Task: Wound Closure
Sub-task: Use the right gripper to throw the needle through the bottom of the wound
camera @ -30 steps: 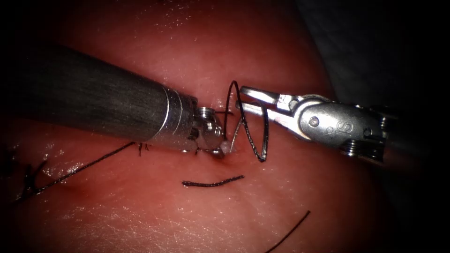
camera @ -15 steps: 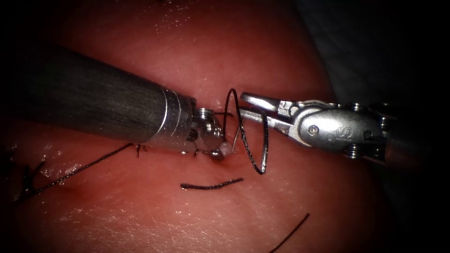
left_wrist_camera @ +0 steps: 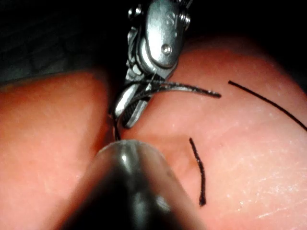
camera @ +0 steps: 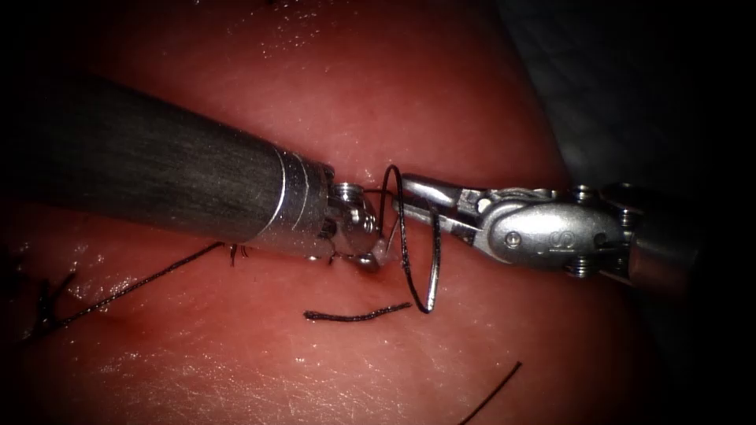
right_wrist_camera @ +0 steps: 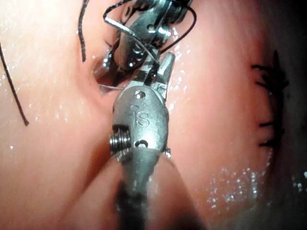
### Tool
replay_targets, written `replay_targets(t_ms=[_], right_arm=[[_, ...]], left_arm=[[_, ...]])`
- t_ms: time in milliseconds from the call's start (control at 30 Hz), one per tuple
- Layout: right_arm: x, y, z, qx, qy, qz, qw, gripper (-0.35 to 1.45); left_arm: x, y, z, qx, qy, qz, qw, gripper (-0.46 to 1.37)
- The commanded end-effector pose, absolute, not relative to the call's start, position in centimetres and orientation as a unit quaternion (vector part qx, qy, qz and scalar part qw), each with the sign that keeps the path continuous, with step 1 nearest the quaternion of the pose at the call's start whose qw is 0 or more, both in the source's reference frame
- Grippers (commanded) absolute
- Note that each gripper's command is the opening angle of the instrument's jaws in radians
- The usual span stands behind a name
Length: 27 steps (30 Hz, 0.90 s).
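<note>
The left tool (camera: 376, 250) reaches in from the left, its jaws shut on the tissue at the wound edge, beside the thin pale needle; where along its curve I cannot tell. The right tool (camera: 405, 195) comes from the right with its jaws slightly parted and the curved needle between them. Black thread (camera: 403, 240) is looped round those jaws and hangs down in a loop (camera: 429, 303) toward the tissue. The left wrist view shows the right tool (left_wrist_camera: 129, 108) with thread (left_wrist_camera: 192, 88) draped over it. In the right wrist view both tools meet, the right tool (right_wrist_camera: 146, 67) among coils of thread (right_wrist_camera: 112, 17).
A taut strand (camera: 134, 282) runs from the left tool toward dark stitches (camera: 47, 303) at the far left. A short cut end of thread (camera: 358, 313) lies below the tools and another (camera: 492, 389) at lower right. Finished stitches (right_wrist_camera: 268, 96) cross the tissue.
The right tool has dropped lower and rolled, moving closer to the left tool. The thread loop round it has slid down with it. The left tool has barely moved.
</note>
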<state>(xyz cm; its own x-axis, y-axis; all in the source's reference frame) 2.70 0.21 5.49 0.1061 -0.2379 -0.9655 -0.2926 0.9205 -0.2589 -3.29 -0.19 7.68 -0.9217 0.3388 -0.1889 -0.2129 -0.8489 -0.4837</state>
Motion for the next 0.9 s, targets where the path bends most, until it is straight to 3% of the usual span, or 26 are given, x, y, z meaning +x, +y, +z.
replay_targets(t_ms=[33,267,400,600,667,900], right_arm=[[2.70,0.2,5.5,-0.202,0.668,0.020,0.716,-0.35],[2.70,0.2,5.6,-0.208,0.666,0.018,0.716,-0.35],[2.69,0.1,5.7,-0.210,0.663,0.017,0.718,-0.35],[2.65,0.1,5.7,-0.212,0.662,0.017,0.719,-0.35],[2.62,0.2,5.7,-0.211,0.660,0.021,0.720,-0.35],[2.53,0.2,5.7,-0.206,0.659,0.032,0.722,-0.35]], left_arm=[[-3.29,-0.2,7.7,-0.137,-0.237,0.951,0.147,0.58],[-3.32,-0.3,7.5,-0.160,-0.266,0.936,0.164,0.48],[-3.31,-0.2,7.3,-0.192,-0.267,0.927,0.182,0.27],[-3.24,-0.1,7.0,-0.231,-0.260,0.916,0.199,0.22],[-3.20,-0.1,6.8,-0.249,-0.258,0.910,0.210,0.28],[-3.17,-0.2,6.5,-0.283,-0.239,0.907,0.203,0.08]])
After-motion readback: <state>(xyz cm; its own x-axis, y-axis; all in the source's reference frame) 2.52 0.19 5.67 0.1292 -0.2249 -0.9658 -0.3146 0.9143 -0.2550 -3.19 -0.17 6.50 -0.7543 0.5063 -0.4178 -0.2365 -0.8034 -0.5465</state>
